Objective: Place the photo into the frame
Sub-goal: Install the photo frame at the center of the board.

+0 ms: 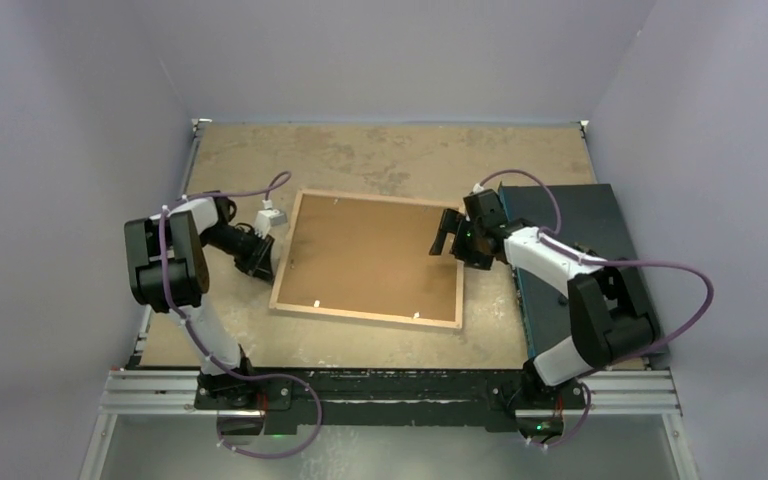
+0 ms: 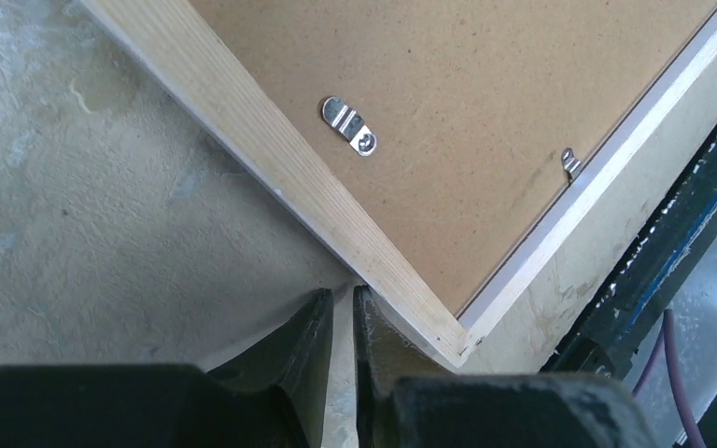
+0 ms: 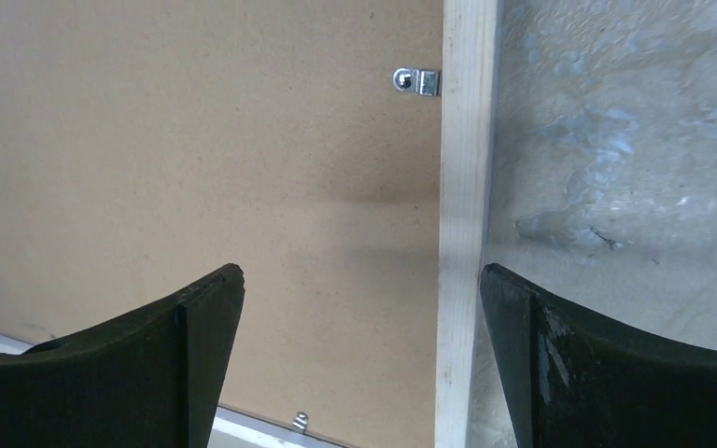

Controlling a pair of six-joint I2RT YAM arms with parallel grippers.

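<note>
The left gripper [image 2: 343,299] is resting almost clenched, nothing seen between its fingers, just beside the near left corner of the frame [image 2: 336,224], which is lying back-up mid-table. The right gripper [image 3: 362,273] is hanging released, straddling the right rail. The photo is not showing, because the backing board [image 1: 370,255] is covering the inside; a sideways nudge could be sliding the frame askew.
</note>
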